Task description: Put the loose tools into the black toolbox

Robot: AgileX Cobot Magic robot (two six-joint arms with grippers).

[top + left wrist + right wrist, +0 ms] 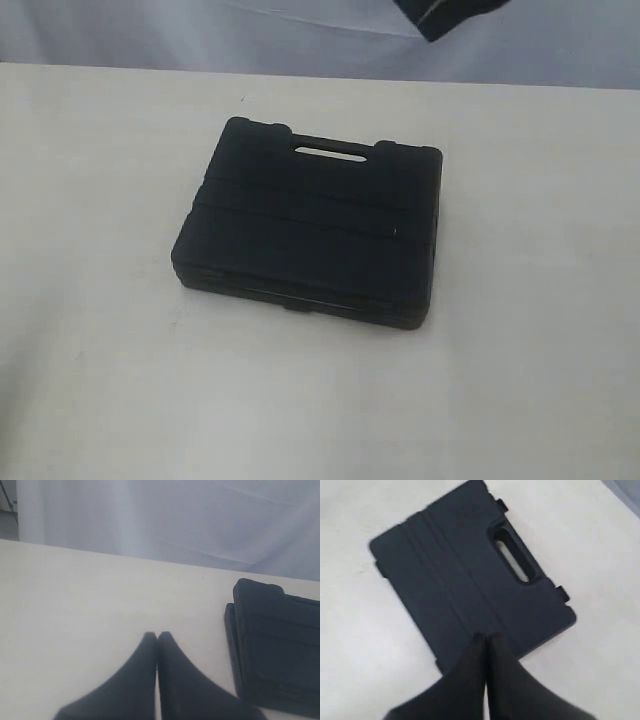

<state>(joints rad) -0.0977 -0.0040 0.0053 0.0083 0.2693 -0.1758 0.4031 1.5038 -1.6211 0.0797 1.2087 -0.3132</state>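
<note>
The black toolbox (310, 230) lies closed and flat in the middle of the pale table (90, 350), its slotted handle (328, 151) at the far edge. In the right wrist view the toolbox (460, 570) fills the middle, and my right gripper (486, 639) hovers over one of its edges, shut with nothing between its fingers. My left gripper (157, 636) is shut and empty too, over bare table beside a corner of the toolbox (275, 650). No loose tools are in view. Only my right gripper shows in the exterior view.
A pale cloth backdrop (200, 35) hangs behind the table's far edge. A dark part of the robot (450, 15) shows at the top of the exterior view.
</note>
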